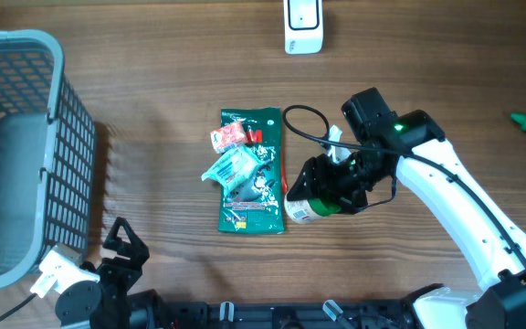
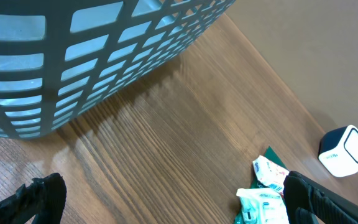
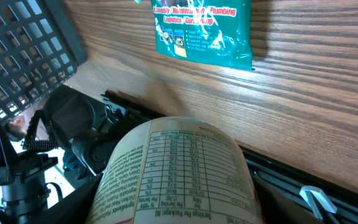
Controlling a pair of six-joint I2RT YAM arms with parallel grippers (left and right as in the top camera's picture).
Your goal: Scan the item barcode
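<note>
Right gripper (image 1: 322, 194) is clamped on the bottle (image 1: 301, 208), a round, smooth cylinder wrapped in a label of fine printed tables. It lies roughly left-right, free end pointing left, just beside the near right corner of the glossy green pouch (image 1: 251, 174). The boxy white scanner (image 1: 302, 26) sits far across the wood-grain table (image 1: 153, 73). Left gripper (image 1: 124, 239) gapes wide by the grey lattice basket (image 1: 71, 119).

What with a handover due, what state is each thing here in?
White label-wrapped bottle: on its side, clamped in right tool.
Left tool: open, empty.
Green foil pouch: flat, small packets on top.
Grey plastic basket: upright.
White scanner box: standing.
</note>
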